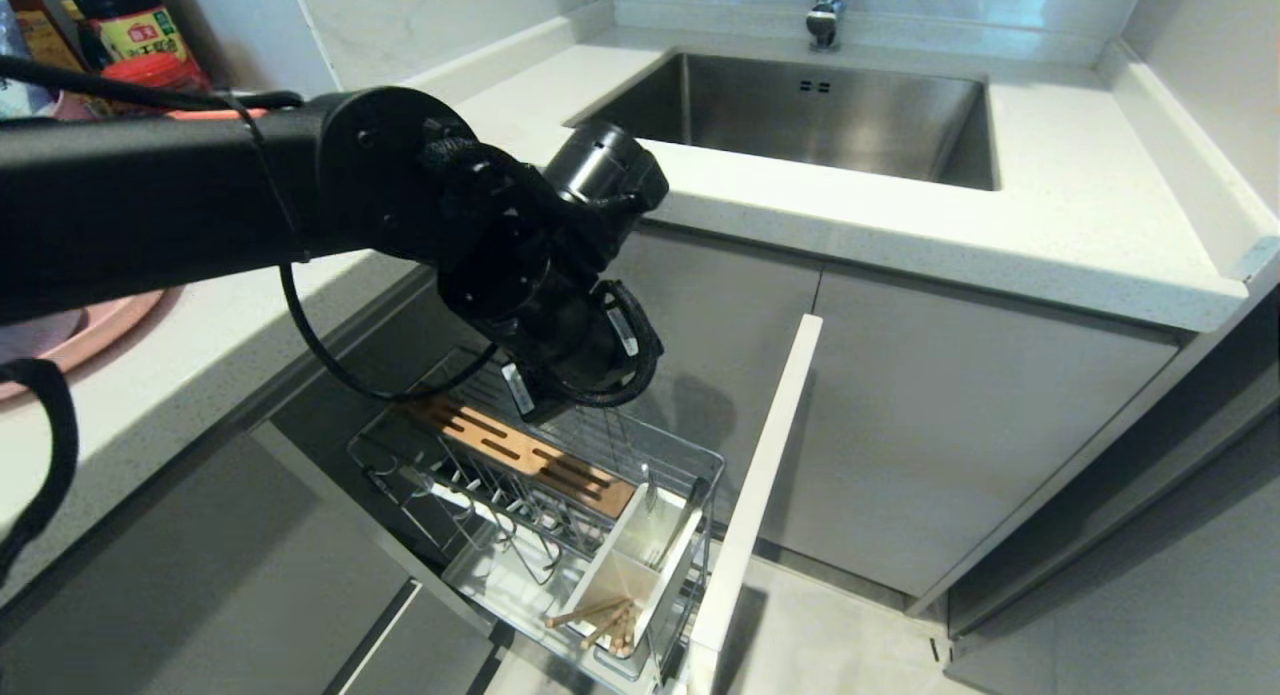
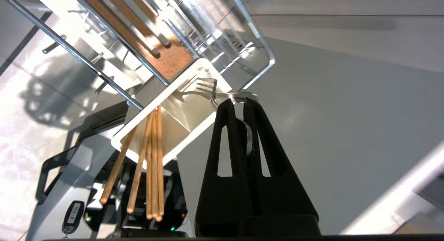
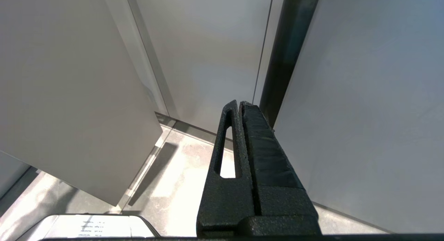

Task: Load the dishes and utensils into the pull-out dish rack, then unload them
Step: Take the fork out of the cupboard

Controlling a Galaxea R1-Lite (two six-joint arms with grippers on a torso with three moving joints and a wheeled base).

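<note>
The pull-out dish rack (image 1: pixel 715 465) stands drawn out below the counter on its pale cabinet front (image 1: pixel 770 455). Wooden chopsticks (image 1: pixel 600 620) lean in its white utensil box (image 1: pixel 625 555). My left arm reaches over the rack and its wrist hides the gripper in the head view. In the left wrist view my left gripper (image 2: pixel 237 101) is shut on the metal fork (image 2: pixel 205 85) by the handle, tines toward the utensil box (image 2: pixel 188 138), beside the chopsticks (image 2: pixel 152 157). The pink plate (image 1: pixel 110 325) lies on the counter at left. My right gripper (image 3: pixel 239 104) is shut and parked low by cabinet doors.
A wooden slotted board (image 1: pixel 520 455) lies across the rack's back part, above upright wire dividers. The steel sink (image 1: pixel 800 105) and tap (image 1: pixel 825 10) are at the back, and bottles (image 1: pixel 130 30) stand at the back left. The rack's chrome rim (image 2: pixel 270 60) runs close to my fingers.
</note>
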